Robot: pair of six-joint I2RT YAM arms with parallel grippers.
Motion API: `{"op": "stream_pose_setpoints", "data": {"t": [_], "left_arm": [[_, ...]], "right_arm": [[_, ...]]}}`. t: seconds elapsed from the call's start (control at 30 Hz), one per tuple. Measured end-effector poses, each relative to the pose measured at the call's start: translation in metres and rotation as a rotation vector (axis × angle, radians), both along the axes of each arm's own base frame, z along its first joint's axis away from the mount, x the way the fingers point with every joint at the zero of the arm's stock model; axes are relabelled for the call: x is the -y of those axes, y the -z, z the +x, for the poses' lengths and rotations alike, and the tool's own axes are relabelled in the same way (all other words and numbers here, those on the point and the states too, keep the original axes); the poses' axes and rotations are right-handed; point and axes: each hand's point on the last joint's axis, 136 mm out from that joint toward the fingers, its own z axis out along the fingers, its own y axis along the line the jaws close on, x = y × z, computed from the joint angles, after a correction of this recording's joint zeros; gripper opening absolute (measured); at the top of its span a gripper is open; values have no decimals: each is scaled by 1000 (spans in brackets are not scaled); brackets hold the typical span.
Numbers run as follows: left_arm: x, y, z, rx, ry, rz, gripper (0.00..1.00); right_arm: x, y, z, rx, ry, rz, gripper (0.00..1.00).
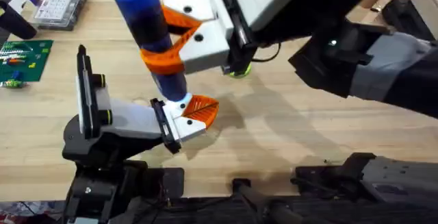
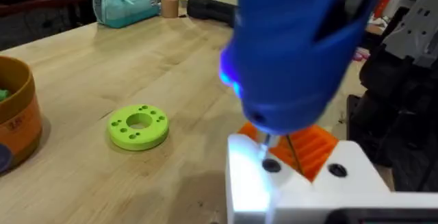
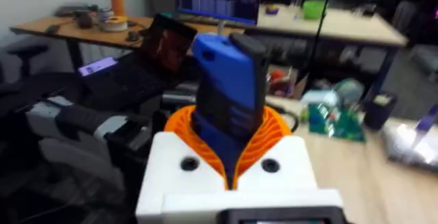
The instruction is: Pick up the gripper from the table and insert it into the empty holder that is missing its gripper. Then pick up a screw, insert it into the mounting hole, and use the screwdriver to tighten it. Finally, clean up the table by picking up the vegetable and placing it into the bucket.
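Observation:
The blue screwdriver stands nearly upright with my right gripper shut on its barrel, an orange pad on each side. Its thin tip rests on a dark screw in the white base of the gripper. That piece, with its orange ribbed pad, sits against the black end plate of the grey holder. A blue light glows on the screwdriver. My left gripper lies under the tool in the left wrist view. The orange-brown bucket stands on the table, a bit of green inside it.
A flat green ring disc lies on the table between the bucket and the holder, partly hidden under my right gripper. A green circuit board and a clear parts box sit far left. The right arm looms dark over the right side.

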Motion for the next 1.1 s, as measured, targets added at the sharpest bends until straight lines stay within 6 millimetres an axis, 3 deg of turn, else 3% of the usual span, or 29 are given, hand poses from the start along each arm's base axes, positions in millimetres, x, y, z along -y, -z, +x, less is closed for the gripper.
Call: {"op": "stream_pose_setpoints", "data": {"t": [0.23, 0.47, 0.63, 0.87, 1.1], "left_arm": [[0, 0, 0, 0, 0, 0, 4], [0, 0, 0, 0, 0, 0, 4], [0, 0, 0, 0, 0, 0, 4], [0, 0, 0, 0, 0, 0, 4], [0, 0, 0, 0, 0, 0, 4]], "right_arm": [[3, -22, 10, -30, 35, 38, 26], [12, -43, 51, -185, 145, -117, 26], [40, -29, 83, -286, 348, -340, 25], [89, -21, 123, -117, 660, -530, 25], [147, 29, 141, -63, 837, -820, 25]]}}
